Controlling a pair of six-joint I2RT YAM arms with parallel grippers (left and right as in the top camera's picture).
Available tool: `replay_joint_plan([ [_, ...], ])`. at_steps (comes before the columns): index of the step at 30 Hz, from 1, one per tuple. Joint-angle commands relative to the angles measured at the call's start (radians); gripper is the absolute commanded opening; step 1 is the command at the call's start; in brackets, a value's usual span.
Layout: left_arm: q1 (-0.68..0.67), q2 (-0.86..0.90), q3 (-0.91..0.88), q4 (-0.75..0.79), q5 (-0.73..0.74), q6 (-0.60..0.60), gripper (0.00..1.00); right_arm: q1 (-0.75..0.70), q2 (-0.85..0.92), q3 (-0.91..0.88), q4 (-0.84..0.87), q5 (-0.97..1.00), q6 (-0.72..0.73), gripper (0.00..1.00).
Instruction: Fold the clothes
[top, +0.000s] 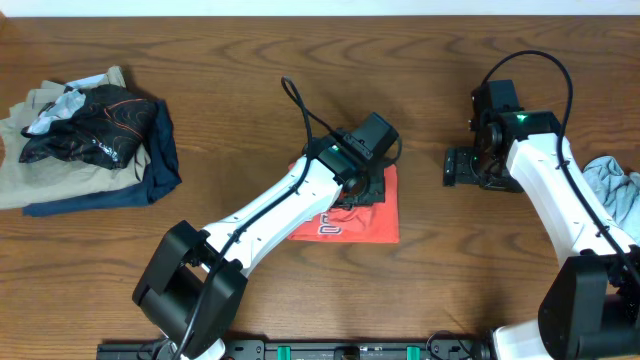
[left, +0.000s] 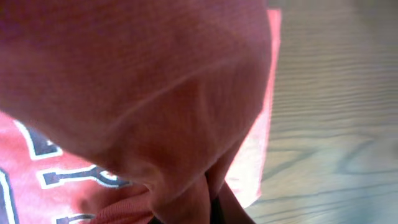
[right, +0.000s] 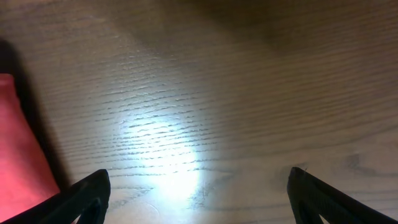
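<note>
Coral-red T-shirt (top: 350, 222) lies folded into a small rectangle near the middle of the worktop (top: 450, 60), a little toward 6 o'clock in the overhead view, with white-and-dark lettering (top: 330, 226) showing on its lower half. My left gripper (top: 362, 188) is raised over the shirt's 12 o'clock edge. In my left wrist view the red cloth (left: 155, 93) bulges up close to the lens and runs down in a crease to a dark finger (left: 229, 210) at the bottom edge. That gripper is pinching the cloth.

My right gripper (top: 462, 167) sits at 3 o'clock from the shirt, apart from it, over bare wood. In my right wrist view, this gripper (right: 199, 180) is spread wide and grasps nothing, and one edge of the shirt (right: 18, 149) shows at 9 o'clock.

At 10 o'clock on the worktop sits a loose pile of clothes (top: 90, 140): beige, navy, a black patterned piece and a scrap of white. A grey-blue garment (top: 612, 185) lies at 3 o'clock, partly behind my right arm.
</note>
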Motion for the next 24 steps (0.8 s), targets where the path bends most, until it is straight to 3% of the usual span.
replay_joint_plan([
  [1,-0.005,0.003,0.014,0.025,0.064,-0.015,0.25,-0.008,-0.003,0.012,0.003,-0.026,-0.021,0.89],
  [4,-0.016,0.003,0.014,0.035,0.074,-0.015,0.45,-0.008,-0.003,0.012,0.006,-0.05,-0.021,0.89],
  [7,-0.022,0.003,0.014,0.074,0.17,0.013,0.49,-0.008,-0.003,0.012,0.006,-0.05,-0.021,0.89],
  [10,0.001,-0.013,0.015,0.107,0.239,0.116,0.5,-0.008,-0.003,0.012,0.012,-0.087,-0.043,0.91],
  [14,0.087,-0.058,0.015,0.048,0.22,0.19,0.51,-0.005,-0.003,0.012,0.041,-0.33,-0.235,0.9],
  [19,0.243,-0.089,0.015,-0.087,0.116,0.201,0.52,0.035,-0.003,0.012,0.079,-0.729,-0.451,0.78],
  [22,0.344,-0.082,0.006,-0.132,0.098,0.212,0.66,0.098,-0.002,0.012,0.103,-0.745,-0.454,0.77],
  [24,0.393,-0.077,-0.006,-0.137,0.097,0.216,0.68,0.153,0.001,0.012,0.121,-0.717,-0.452,0.77],
])
